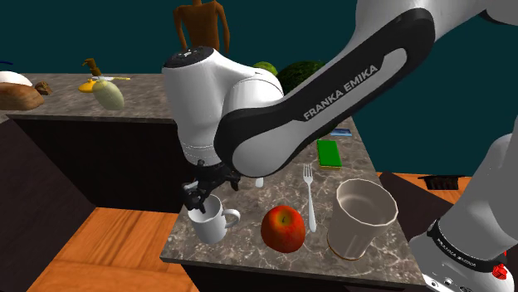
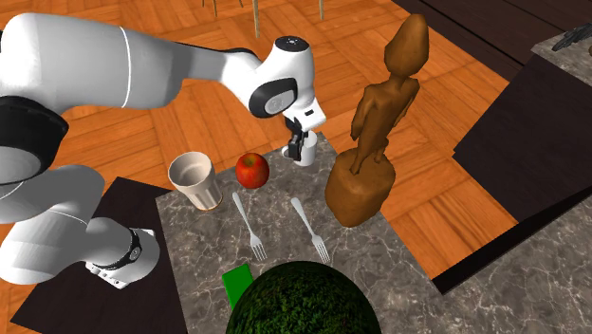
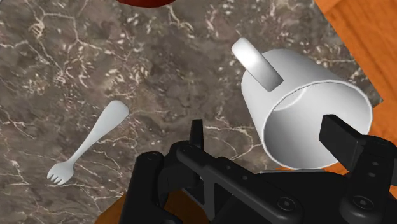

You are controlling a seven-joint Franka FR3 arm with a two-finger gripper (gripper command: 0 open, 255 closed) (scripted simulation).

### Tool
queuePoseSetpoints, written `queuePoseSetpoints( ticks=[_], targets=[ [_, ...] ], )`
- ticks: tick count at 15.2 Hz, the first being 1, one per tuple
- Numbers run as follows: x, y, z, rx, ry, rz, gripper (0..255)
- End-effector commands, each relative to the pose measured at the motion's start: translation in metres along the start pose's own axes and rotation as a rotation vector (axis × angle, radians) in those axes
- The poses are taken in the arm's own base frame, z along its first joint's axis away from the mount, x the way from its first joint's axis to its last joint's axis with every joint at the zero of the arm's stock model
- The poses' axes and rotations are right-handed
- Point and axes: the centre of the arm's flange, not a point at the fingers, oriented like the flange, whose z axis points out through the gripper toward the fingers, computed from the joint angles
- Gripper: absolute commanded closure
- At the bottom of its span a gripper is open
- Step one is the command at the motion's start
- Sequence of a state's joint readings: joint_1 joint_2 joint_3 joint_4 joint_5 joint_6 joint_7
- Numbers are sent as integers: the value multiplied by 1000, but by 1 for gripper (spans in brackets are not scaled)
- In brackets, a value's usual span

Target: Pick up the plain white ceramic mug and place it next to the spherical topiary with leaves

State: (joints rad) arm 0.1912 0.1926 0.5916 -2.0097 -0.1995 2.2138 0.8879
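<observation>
The white mug (image 1: 212, 224) stands upright near the marble counter's corner, its handle toward the red apple (image 1: 283, 229). My black gripper (image 1: 197, 200) hangs right over its rim, open. In the wrist view one finger (image 3: 339, 135) is over the mug (image 3: 289, 95) opening and the other finger (image 3: 196, 132) stands outside its wall, neither clasping it. In the second exterior view the gripper (image 2: 297, 144) covers part of the mug (image 2: 306, 152). The dark green spherical topiary (image 2: 302, 302) sits at the counter's opposite end, behind my arm in the shoulder view (image 1: 300, 75).
On the counter (image 1: 249, 249) stand a large beige cup (image 1: 361, 217), a fork (image 1: 310, 196) and a green card (image 1: 329, 153). A brown wooden statue (image 2: 374, 138) stands close to the mug, with a second fork (image 2: 311, 231) nearby. The wood floor (image 1: 108, 249) lies below the edge.
</observation>
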Motion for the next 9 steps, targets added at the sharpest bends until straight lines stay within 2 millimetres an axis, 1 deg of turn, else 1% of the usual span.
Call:
queuePoseSetpoints(
  ticks=[1,5,9],
  targets=[
    [1,-3,13,1,0,0,0],
    [1,-3,32,1,0,0,0],
    [1,-3,32,1,0,0,0]
  ],
)
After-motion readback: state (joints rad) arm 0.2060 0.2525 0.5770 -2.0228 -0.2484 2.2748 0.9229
